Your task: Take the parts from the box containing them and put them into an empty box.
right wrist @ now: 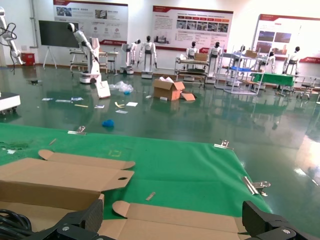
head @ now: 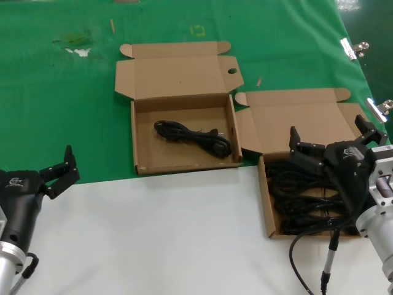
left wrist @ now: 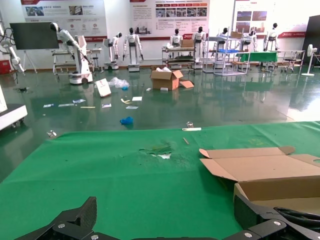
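A brown cardboard box (head: 265, 196) at the right front holds several black power cords (head: 295, 190). Its twin box (head: 184, 165) stands left of it and further back, lid open, with one coiled black cord (head: 193, 136) inside. My right gripper (head: 328, 132) hangs open and empty above the back of the right box, over its cords and lid hinge. In the right wrist view the right gripper (right wrist: 175, 222) spans that box's lid (right wrist: 200, 220). My left gripper (head: 61, 171) is open and empty at the left front edge, away from both boxes; in the left wrist view the left gripper (left wrist: 165, 220) faces green cloth.
Green cloth (head: 61, 110) covers the back of the table, white surface (head: 153, 233) the front. Metal clips (head: 353, 46) hold the cloth at the right edge. A torn patch (head: 77, 46) and small scraps lie at the back. A black cable (head: 307, 246) hangs from the right arm.
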### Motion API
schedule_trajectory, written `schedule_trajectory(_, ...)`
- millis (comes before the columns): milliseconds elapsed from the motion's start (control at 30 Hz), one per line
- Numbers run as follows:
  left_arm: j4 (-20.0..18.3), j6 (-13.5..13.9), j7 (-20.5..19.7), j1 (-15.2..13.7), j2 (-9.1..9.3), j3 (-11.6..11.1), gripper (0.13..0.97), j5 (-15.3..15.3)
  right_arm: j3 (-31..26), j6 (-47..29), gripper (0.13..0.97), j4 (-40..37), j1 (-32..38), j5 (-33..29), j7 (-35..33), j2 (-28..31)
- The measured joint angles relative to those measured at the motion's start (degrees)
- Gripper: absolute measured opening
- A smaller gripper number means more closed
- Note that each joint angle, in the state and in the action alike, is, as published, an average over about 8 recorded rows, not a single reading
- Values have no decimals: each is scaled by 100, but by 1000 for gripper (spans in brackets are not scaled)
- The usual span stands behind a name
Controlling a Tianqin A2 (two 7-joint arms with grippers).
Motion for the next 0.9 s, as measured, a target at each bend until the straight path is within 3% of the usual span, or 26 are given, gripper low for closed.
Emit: schedule_trajectory(900,0,0,1,0,0,0,966,0,0,0,966,0,0,0,0,0)
